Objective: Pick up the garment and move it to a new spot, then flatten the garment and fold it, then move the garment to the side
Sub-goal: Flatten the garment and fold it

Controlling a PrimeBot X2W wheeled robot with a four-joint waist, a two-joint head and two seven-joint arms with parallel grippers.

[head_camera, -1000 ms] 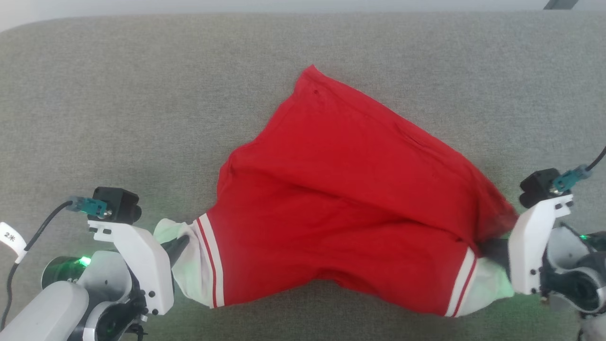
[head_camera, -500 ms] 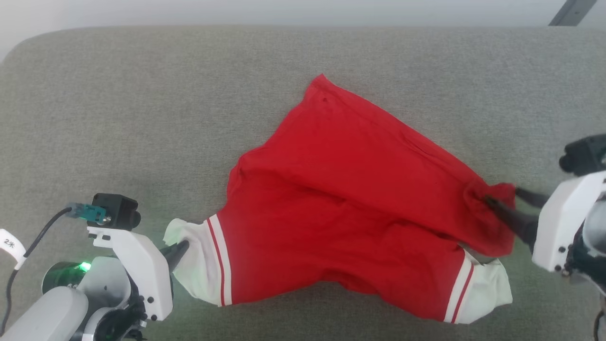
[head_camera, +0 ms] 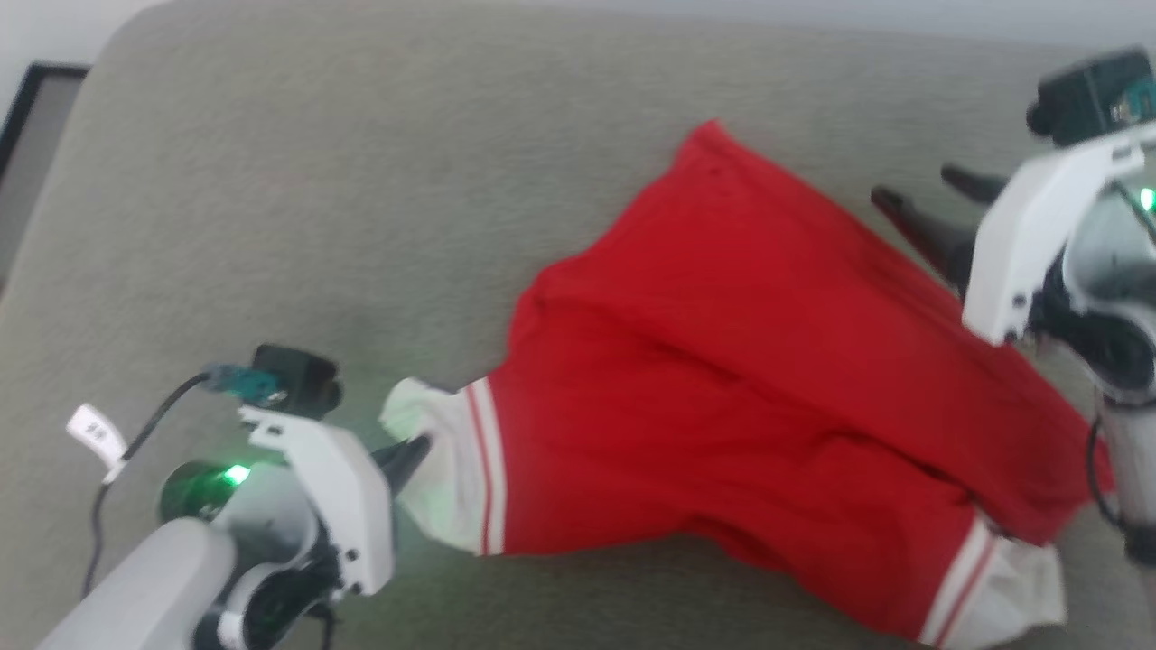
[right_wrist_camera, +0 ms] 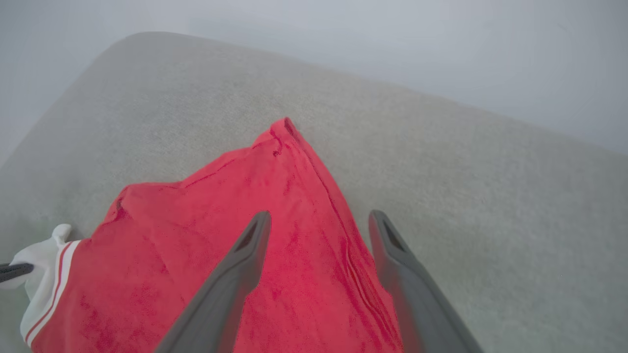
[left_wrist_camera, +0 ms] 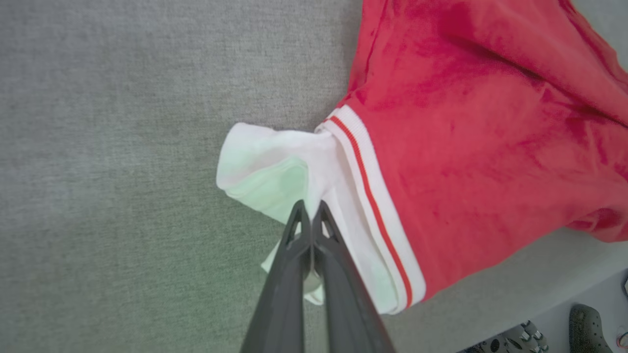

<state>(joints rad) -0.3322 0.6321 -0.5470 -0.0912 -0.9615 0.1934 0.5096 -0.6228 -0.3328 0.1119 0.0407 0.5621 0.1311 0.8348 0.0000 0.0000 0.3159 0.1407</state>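
Observation:
The garment (head_camera: 768,379) lies spread on a grey cushioned surface: bright red cloth with a white, stripe-edged panel at each near end. My left gripper (head_camera: 415,451) is shut on the left white panel, and the left wrist view shows its fingertips (left_wrist_camera: 308,208) pinching that white cloth of the garment (left_wrist_camera: 466,147). My right gripper (head_camera: 914,183) hangs open above the garment's far right edge, holding nothing. In the right wrist view its fingers (right_wrist_camera: 320,215) stand well apart over the red garment (right_wrist_camera: 196,245), whose far corner points away.
The grey cushioned surface (head_camera: 361,226) extends far to the left and behind the garment. A dark frame (head_camera: 36,108) sits past its upper left corner. Beyond the near edge, shoes (left_wrist_camera: 584,323) lie on the floor.
My right gripper opened, let go of the garment's right end and lifted away toward the far side. That end now lies on the cushion. The head camera has shifted.

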